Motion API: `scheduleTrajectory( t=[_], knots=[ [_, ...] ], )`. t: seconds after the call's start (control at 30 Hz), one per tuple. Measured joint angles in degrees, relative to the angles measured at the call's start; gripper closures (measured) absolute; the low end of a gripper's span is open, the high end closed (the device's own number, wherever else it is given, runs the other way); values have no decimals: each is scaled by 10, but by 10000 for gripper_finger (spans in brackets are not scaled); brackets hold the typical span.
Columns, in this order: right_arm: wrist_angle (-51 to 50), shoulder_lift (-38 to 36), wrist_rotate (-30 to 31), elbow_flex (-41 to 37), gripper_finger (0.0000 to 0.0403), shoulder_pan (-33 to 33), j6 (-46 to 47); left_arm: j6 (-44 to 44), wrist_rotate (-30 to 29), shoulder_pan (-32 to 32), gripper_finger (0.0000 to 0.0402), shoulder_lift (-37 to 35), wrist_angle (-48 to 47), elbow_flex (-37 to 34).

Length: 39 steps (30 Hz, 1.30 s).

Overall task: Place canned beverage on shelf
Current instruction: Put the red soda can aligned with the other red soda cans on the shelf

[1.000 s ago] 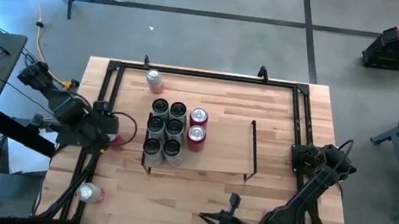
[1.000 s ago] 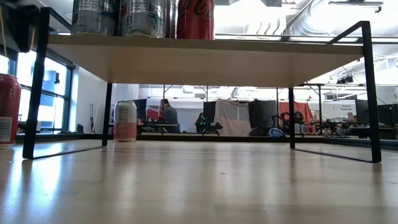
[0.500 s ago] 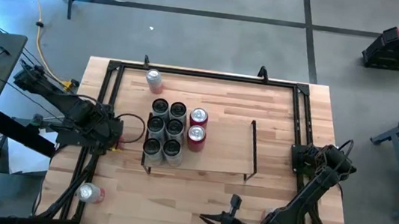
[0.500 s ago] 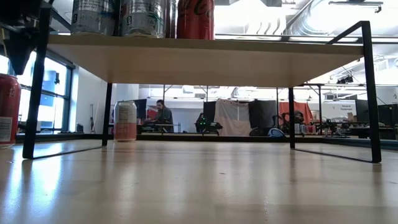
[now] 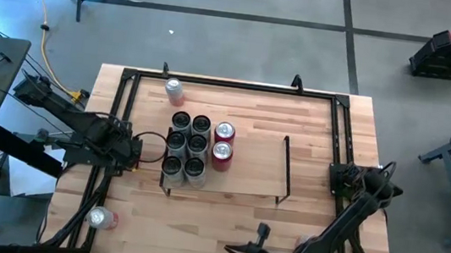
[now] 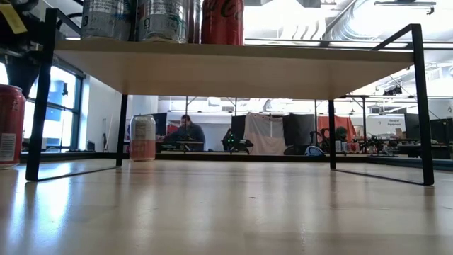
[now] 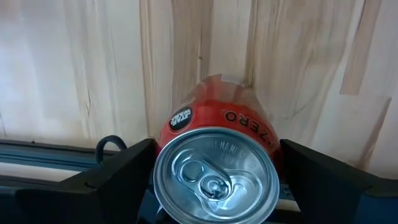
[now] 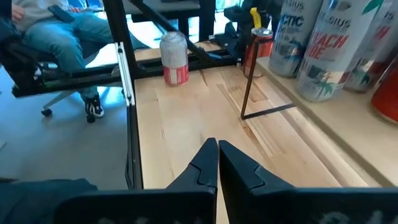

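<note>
1. Left gripper (image 5: 125, 151): at the table's left side, just beside the shelf's left wire frame. The wrist view shows its fingers (image 7: 115, 180) on either side of a red can (image 7: 216, 163), closed against its body. The can stands upright with its pull-tab top facing the camera.
2. In the low view the red can (image 6: 10, 125) shows at the left edge, outside the shelf's left frame post, its base at or near the tabletop; contact with the table cannot be confirmed.
3. Shelf (image 5: 251, 159): light-wood board at table centre. Its left part carries six silver cans (image 5: 187, 145) in two rows and two red cans (image 5: 223, 141) beside them. The right part of the board is bare.
4. Pink can (image 5: 175, 90): upright on the table near the far edge, behind the shelf.
5. Another can (image 5: 101, 218): on the table near the front left corner, well apart from the shelf.
6. Right gripper (image 8: 217, 163): waiting at the table's near edge, fingers pressed together, holding nothing.
7. A seated person (image 8: 59, 25) shows beyond the table in the right wrist view.
</note>
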Motion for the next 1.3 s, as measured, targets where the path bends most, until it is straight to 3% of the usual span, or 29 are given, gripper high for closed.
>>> scheduleTrajectory(
  t=[0.43,0.7,1.03,1.3],
  knots=[
    [13,6,-6,0,403,0,-5,64,14,0,95,-1,11,-16],
    [12,6,-3,0,403,0,-7,65,52,-8,109,1,9,21],
    [13,5,50,0,403,0,-11,15,87,-86,112,5,-18,82],
    [14,5,78,0,403,-1,-11,-51,94,-173,112,8,-1,87]
  ],
)
